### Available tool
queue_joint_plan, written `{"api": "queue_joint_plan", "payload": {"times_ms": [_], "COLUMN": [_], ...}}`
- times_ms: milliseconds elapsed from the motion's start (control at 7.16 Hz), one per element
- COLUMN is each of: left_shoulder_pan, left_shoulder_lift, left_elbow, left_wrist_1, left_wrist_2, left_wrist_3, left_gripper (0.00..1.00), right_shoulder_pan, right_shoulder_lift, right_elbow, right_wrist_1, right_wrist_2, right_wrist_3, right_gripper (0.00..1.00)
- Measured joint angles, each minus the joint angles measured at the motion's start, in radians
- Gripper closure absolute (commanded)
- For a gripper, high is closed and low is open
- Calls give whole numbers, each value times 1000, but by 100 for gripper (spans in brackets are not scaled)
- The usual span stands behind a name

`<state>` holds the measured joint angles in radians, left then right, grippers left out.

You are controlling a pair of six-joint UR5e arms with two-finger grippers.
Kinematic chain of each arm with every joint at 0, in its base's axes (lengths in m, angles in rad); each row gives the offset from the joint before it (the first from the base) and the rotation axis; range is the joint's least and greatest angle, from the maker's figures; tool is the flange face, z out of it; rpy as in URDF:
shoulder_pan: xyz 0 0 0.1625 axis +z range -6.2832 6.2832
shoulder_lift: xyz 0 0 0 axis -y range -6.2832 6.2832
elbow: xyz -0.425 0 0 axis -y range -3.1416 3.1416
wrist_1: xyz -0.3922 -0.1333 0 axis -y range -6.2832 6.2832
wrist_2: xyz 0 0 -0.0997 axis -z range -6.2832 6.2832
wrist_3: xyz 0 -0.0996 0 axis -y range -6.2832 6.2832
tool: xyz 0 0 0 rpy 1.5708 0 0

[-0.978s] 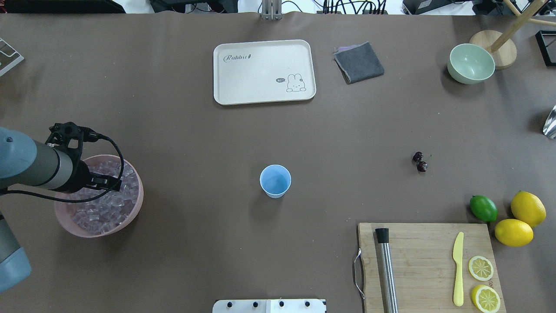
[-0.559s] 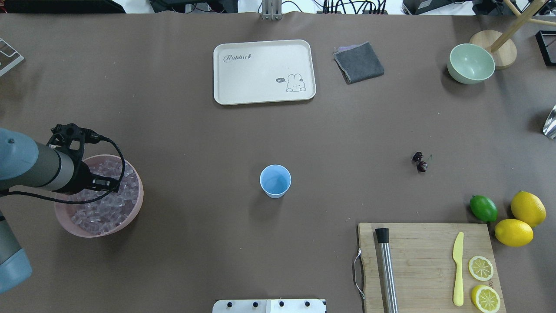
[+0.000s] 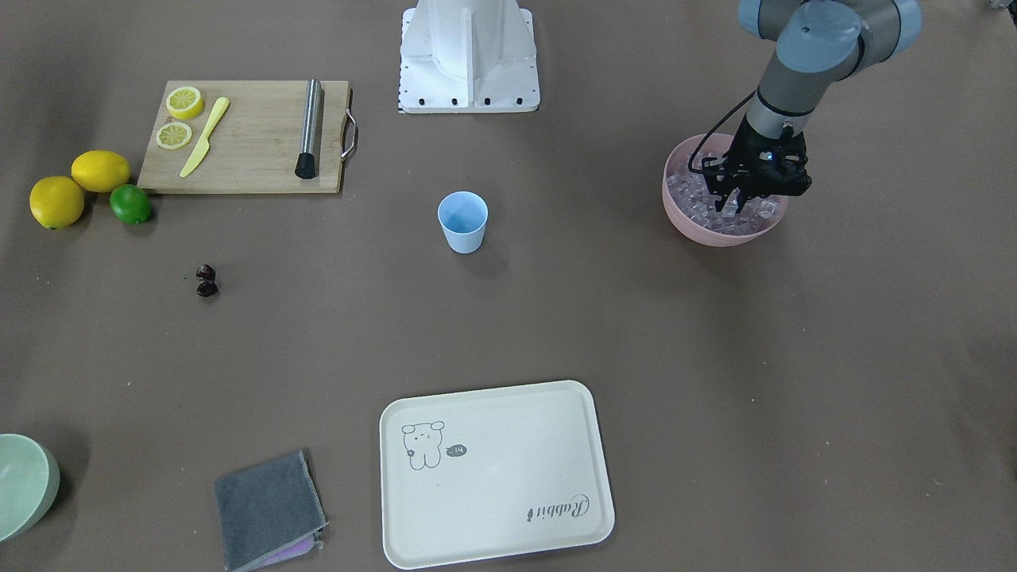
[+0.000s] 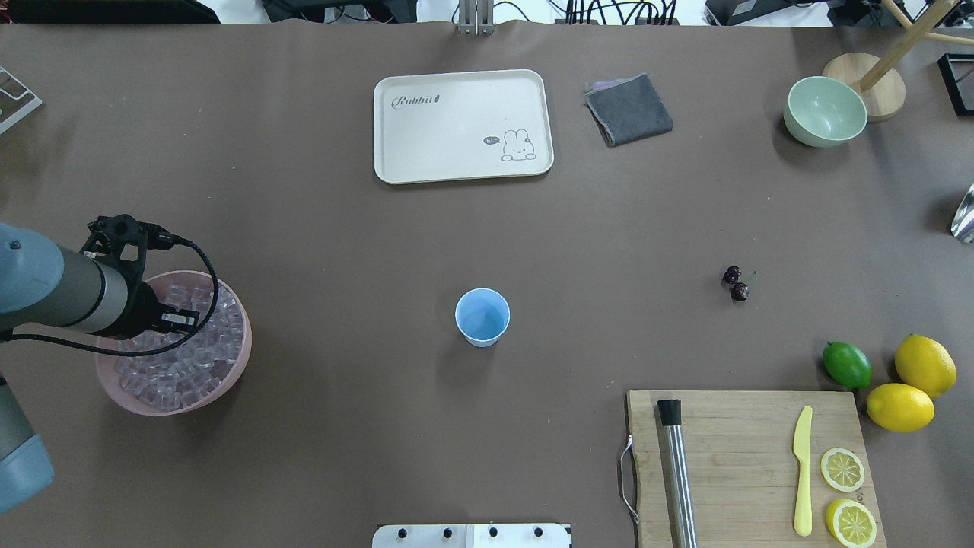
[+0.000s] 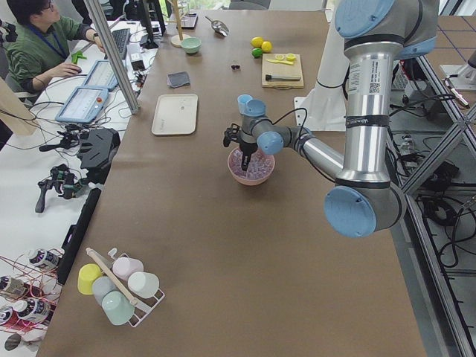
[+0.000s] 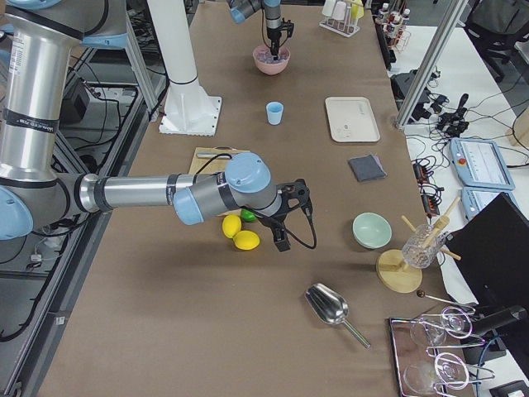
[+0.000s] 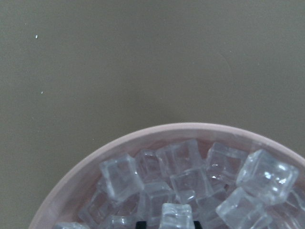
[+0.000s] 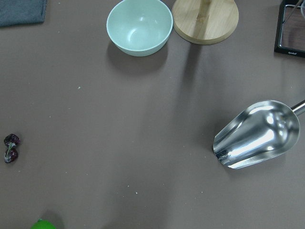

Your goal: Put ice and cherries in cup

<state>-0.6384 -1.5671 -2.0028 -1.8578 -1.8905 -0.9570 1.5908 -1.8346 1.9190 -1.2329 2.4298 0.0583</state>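
Observation:
The light blue cup [image 4: 482, 317] stands upright at the table's middle, with nothing visible inside it. The ice [image 4: 190, 365] fills the pink bowl [image 4: 236, 365] at the left. My left gripper [image 4: 190, 317] points down into the bowl, its tips among the cubes. In the left wrist view one cube [image 7: 176, 217] sits between the fingertips at the bottom edge. The cherries [image 4: 735, 284] lie on the table right of the cup and also show in the right wrist view [image 8: 10, 148]. My right gripper [image 6: 281, 241] hovers near the lemons; I cannot tell whether it is open or shut.
A cream tray [image 4: 462, 125], a grey cloth [image 4: 628, 109] and a pale green bowl [image 4: 825, 111] lie at the far side. A cutting board [image 4: 746, 457] with a knife, a metal rod and lemon slices is at the near right, beside a lime [image 4: 847, 364] and two lemons. A metal scoop [image 8: 257, 133] lies at the far right.
My left gripper has closed partway. The cup and the cherries have not moved.

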Motion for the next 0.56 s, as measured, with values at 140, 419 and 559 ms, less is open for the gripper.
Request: {"api": "queue_joint_plan", "payload": {"times_ms": [140, 419, 559], "left_shoulder_pan": [-5, -14, -34], "left_shoulder_lift": [0, 6, 8], "left_elbow": [-1, -26, -47], "left_wrist_1": [0, 3, 4], "left_wrist_2": [-2, -14, -44], "left_wrist_3": [1, 12, 19], "left_gripper": [92, 100, 100], "right_shoulder_pan": [0, 0, 0], "right_shoulder_lift": [0, 0, 0], "right_elbow": [0, 0, 0], "right_wrist_1": [0, 0, 0], "right_wrist_2": [0, 2, 2], "right_wrist_3": [0, 0, 0], "right_gripper": [0, 0, 0]}}
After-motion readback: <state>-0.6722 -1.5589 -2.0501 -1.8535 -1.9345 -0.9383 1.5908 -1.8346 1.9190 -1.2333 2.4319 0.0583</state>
